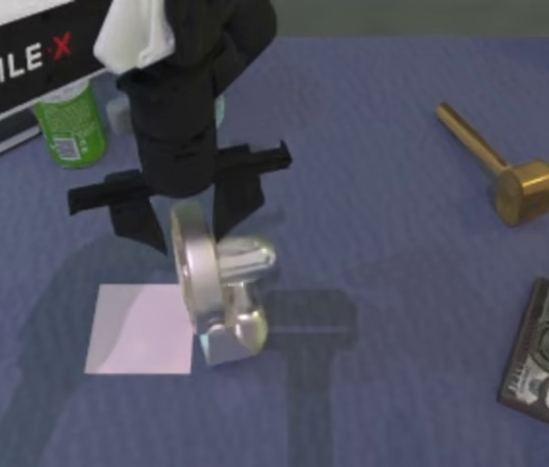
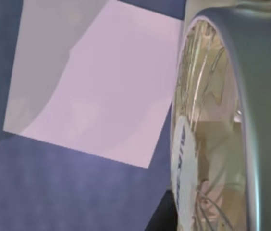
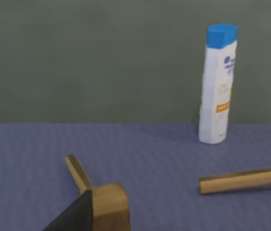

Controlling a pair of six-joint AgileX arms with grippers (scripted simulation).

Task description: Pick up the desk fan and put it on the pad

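Gripping the desk fan (image 1: pixel 218 292) by its round head, my left pincer (image 1: pixel 185 229) holds it just beside the pad (image 1: pixel 141 329), at the pad's right edge, base low over the table (image 1: pixel 401 292). Farther from the pad lies a brass hammer (image 1: pixel 500 167). My right arm is out of the top view.

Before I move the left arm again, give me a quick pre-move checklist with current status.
1. Left gripper around the shiny silver desk fan: ok; contact cannot tell.
2. Fan above the pale pink square pad: not ok, it sits at the pad's right edge.
3. Pad bare: ok.
4. Green can and brass hammer-like tool away from the path: ok.
5. Right gripper location: outside the top view, facing the hammer.
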